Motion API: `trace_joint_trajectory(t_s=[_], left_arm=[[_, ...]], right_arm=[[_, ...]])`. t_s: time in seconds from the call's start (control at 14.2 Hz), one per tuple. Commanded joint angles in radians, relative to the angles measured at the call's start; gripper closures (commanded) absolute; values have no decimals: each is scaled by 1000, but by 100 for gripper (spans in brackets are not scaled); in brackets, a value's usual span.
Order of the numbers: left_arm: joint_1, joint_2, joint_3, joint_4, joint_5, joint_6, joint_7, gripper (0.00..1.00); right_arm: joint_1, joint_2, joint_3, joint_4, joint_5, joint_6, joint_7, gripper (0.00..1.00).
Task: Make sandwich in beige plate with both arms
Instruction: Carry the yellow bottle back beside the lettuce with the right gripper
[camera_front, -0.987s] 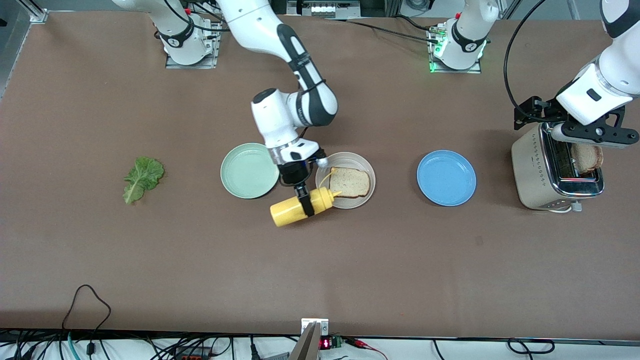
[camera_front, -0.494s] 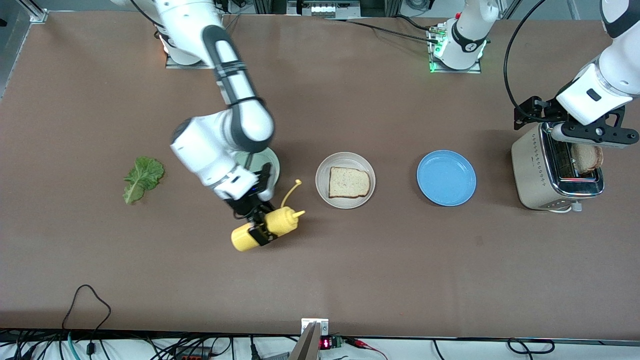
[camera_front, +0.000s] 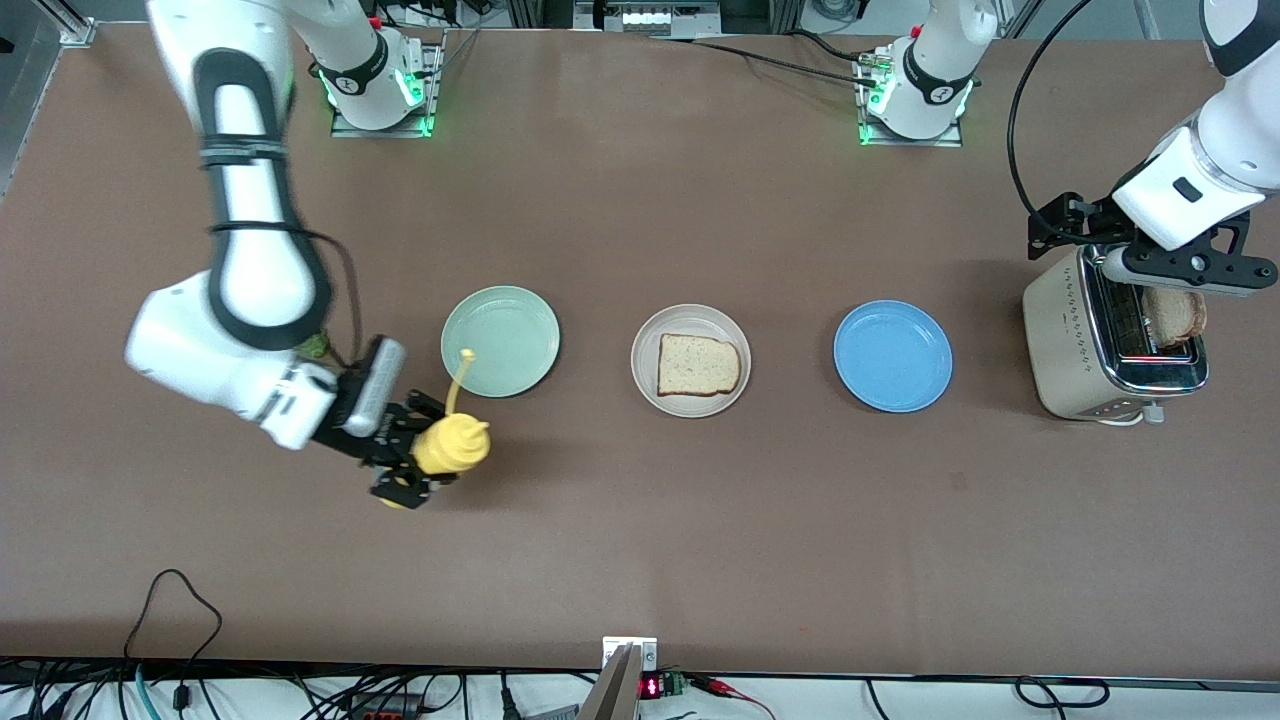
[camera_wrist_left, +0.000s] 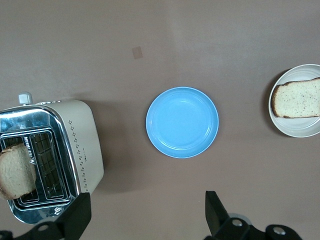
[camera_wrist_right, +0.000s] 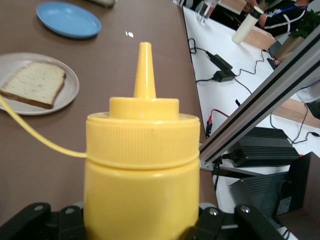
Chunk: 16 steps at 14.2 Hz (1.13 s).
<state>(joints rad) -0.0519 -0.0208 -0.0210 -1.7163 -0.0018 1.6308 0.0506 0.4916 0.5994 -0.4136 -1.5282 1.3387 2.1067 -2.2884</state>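
The beige plate (camera_front: 690, 320) sits mid-table with one bread slice (camera_front: 698, 365) on it. My right gripper (camera_front: 408, 468) is shut on a yellow mustard bottle (camera_front: 452, 444), nozzle up, beside the mint green plate (camera_front: 500, 340). The bottle fills the right wrist view (camera_wrist_right: 142, 160), with the beige plate (camera_wrist_right: 70, 82) and its bread slice (camera_wrist_right: 32, 85) past it. My left gripper (camera_front: 1190, 265) is open and empty over the toaster (camera_front: 1075, 340), where a second bread slice (camera_front: 1175, 315) stands in a slot. The lettuce leaf is hidden under the right arm.
A blue plate (camera_front: 892, 356) lies between the beige plate and the toaster. The left wrist view shows the toaster (camera_wrist_left: 80, 145), its bread slice (camera_wrist_left: 15, 172), the blue plate (camera_wrist_left: 182, 122) and the beige plate (camera_wrist_left: 300, 127). Cables run along the table's near edge.
My right arm swung the mustard bottle away from the beige plate, past the mint green plate, toward its own end of the table, and turned it upright. The left arm has not moved.
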Motion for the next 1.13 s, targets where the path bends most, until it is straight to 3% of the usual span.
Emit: trace_joint_trajectory(t_s=[0.0, 0.42, 0.85, 1.06], left_arm=[[-3, -1, 1, 15, -1, -17, -6, 0], [-2, -1, 1, 15, -1, -17, -5, 0], [-3, -1, 1, 15, -3, -17, -5, 0], [-3, -1, 1, 15, -1, -17, -5, 0]], right_arm=[[-94, -23, 26, -18, 54, -173, 9, 67], [-251, 9, 27, -151, 177, -465, -8, 67], [-352, 86, 30, -312, 217, -637, -195, 67], [-383, 138, 32, -334, 220, -712, -267, 67]])
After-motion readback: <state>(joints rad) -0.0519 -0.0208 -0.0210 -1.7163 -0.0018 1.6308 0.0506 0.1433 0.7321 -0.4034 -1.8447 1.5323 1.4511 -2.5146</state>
